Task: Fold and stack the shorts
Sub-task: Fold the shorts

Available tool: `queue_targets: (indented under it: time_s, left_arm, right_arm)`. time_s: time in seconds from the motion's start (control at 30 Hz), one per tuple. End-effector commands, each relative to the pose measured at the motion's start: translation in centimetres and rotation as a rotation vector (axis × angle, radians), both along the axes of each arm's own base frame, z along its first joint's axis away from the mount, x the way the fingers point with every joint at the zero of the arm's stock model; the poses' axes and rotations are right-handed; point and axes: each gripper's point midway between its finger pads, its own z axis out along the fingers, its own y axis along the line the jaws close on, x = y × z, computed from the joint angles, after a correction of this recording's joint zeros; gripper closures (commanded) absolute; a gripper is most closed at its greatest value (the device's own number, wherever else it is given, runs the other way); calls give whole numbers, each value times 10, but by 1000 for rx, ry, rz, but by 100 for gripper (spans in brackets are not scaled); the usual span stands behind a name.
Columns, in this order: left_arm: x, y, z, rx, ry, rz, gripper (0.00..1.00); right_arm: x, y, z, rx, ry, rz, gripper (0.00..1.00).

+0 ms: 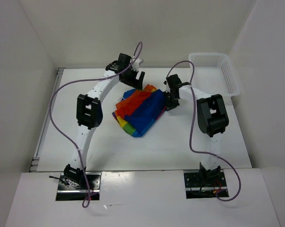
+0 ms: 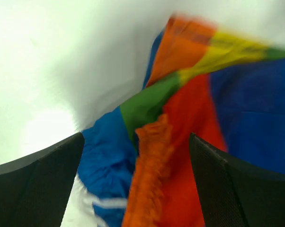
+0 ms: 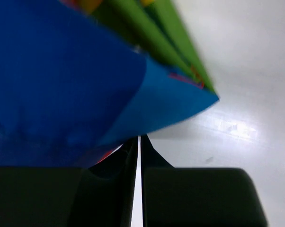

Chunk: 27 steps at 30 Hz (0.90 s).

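Observation:
The shorts (image 1: 138,111) lie bunched and partly folded in the middle of the table, with rainbow stripes and a big blue panel on top. My left gripper (image 1: 135,78) hovers at their far left edge with its jaws wide open. In the left wrist view the gathered orange waistband (image 2: 152,165) sits between the spread fingers (image 2: 43,184) of the left gripper (image 2: 138,175), loose. My right gripper (image 1: 170,101) is at the shorts' right edge, shut. In the right wrist view the shorts (image 3: 62,71) show a lifted blue corner that lies just beyond the right gripper's tips.
A white plastic mesh basket (image 1: 227,71) stands at the back right corner of the table. White walls close in the table at the back and both sides. Purple cables loop off both arms.

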Motion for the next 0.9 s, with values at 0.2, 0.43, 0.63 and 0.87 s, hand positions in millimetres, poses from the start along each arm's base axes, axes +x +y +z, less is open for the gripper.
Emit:
queue_targets:
  time_s: [0.2, 0.43, 0.63, 0.87]
  left_arm:
    - [3, 25, -71, 141, 103, 79, 12]
    - [-8, 69, -99, 174, 168, 146, 63]
    - [-14, 124, -98, 175, 177, 241, 97]
    - [-22, 110, -88, 104, 179, 193, 65]
  right_arm:
    - [100, 27, 10, 56, -170, -58, 90]
    - [161, 44, 39, 89, -308, -54, 90]
    - [183, 48, 78, 97, -414, -35, 90]
    - [126, 79, 106, 289, -322, 168, 81]
